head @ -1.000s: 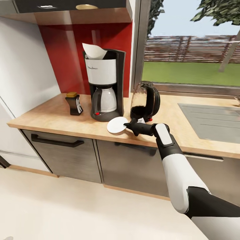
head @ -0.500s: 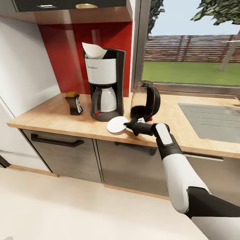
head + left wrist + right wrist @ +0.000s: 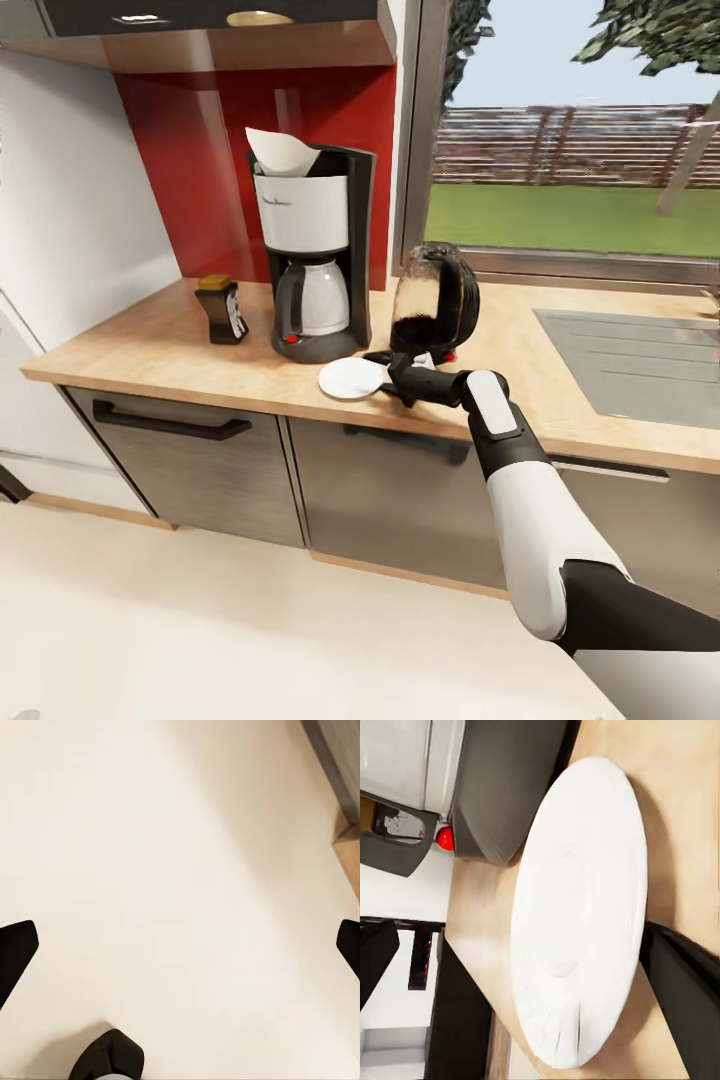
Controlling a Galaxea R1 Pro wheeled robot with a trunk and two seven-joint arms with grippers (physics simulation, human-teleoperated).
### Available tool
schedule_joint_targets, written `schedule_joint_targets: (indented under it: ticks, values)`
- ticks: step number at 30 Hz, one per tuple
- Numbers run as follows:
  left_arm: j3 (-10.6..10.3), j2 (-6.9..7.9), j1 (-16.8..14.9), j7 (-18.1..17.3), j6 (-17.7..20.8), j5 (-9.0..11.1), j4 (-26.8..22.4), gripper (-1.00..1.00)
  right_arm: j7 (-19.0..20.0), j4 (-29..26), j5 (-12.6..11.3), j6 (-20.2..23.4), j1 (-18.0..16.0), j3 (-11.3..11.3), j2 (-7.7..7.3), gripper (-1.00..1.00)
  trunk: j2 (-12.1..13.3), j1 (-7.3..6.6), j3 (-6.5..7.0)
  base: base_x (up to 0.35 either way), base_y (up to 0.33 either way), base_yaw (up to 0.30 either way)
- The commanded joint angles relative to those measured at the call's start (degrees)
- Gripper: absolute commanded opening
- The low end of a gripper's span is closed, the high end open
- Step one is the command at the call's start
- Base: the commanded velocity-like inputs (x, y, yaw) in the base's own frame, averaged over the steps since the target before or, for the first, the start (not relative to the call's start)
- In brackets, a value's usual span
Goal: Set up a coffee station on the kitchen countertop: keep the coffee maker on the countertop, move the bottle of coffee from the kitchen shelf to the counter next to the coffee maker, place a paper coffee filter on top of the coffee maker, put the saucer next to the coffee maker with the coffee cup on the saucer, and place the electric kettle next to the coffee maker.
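Saucer [image 3: 350, 378] flat on the kitchen countertop [image 3: 160, 350], at 5 o'clock of the coffee maker [image 3: 312, 255]. Right gripper [image 3: 385, 372] spread around its rim. Risk: withdrawing drags it off the near edge.

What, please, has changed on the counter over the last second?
The right tool has opened and let go of the saucer, which now lies flat on the counter by the coffee maker, shifted slightly left. The filter, bottle and kettle stayed put.
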Motion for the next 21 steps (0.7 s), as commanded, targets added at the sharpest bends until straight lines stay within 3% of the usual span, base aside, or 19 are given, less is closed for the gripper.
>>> schedule_joint_targets:
  ticks: [1, 10, 17, 20, 21]
  values:
    - [0.2, -0.01, 0.0, 0.0, 0.5, 0.5, -0.1, 1.0, -0.4, 0.1, 2.1, 0.5, 0.0, -0.2, 0.07, 1.0, 0.0, -0.01, -0.06, -0.173, -0.133, 0.0]
    - [0.2, -0.01, 0.0, 0.0, 0.5, 0.5, -0.1, 1.0, -0.3, -0.1, -0.7, 0.7, 0.0, 0.0, 0.07, 1.0, 0.0, -0.01, -0.06, -0.144, -0.105, 0.0]
    - [0.1, -0.01, 0.0, 0.0, 0.5, 0.5, -0.1, 1.0, 0.6, -0.8, -1.2, 0.9, 0.0, 0.3, 0.07, 1.0, 0.0, -0.01, -0.06, -0.238, -0.181, 0.0]
    - [0.1, -0.01, 0.0, 0.0, 0.5, 0.4, -0.1, 1.0, 2.8, -2.3, -1.2, 1.0, 0.0, 0.3, 0.07, 1.0, 0.0, -0.01, -0.06, -0.168, -0.125, 0.0]
    - [0.1, -0.01, 0.0, 0.0, 0.5, 0.5, -0.1, 1.0, 5.8, -4.0, -1.2, 1.2, 0.0, 0.6, 0.07, 1.0, 0.0, -0.01, -0.06, -0.069, -0.051, 0.0]
